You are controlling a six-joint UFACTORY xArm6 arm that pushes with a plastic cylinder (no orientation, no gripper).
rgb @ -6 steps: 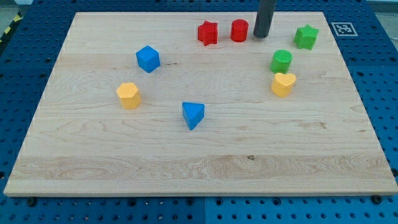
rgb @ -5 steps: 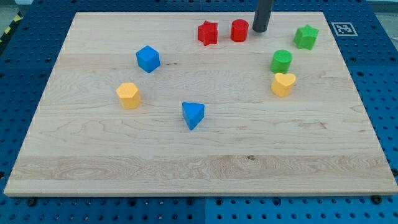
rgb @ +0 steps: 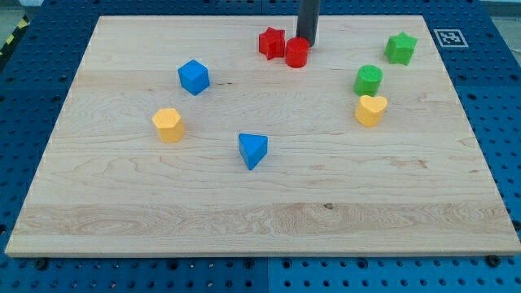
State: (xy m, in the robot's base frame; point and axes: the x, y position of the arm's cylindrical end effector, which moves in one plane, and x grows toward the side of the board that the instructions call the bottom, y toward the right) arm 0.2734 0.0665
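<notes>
- Camera view shows our dark rod coming down from the view's top, with my tip point(rgb: 304, 39) at the upper edge of the small red cylinder block point(rgb: 296, 52); the two look to be touching, and the cylinder lies just toward the view's bottom and slightly left of the tip.
- We carry no gripper, so there is nothing to be apart or together, only the plain rod end.
- The red star-shaped block point(rgb: 272, 42) sits just to the view's left of the cylinder, close enough to look in contact with it.
- To the view's right, well apart from the tip, we see a green star-shaped block point(rgb: 400, 48), a green cylinder block point(rgb: 369, 80) and, just below that, a yellow heart-shaped block point(rgb: 370, 110).
- On the view's left stand a blue cube block point(rgb: 194, 76) and a yellow block of rounded, roughly hexagonal shape point(rgb: 168, 124); a blue triangular block point(rgb: 252, 150) lies near the middle.
- Everything rests on a pale wooden tabletop point(rgb: 260, 220), set on a blue perforated base point(rgb: 505, 122) with a printed marker tag point(rgb: 448, 37) at the view's upper right.
</notes>
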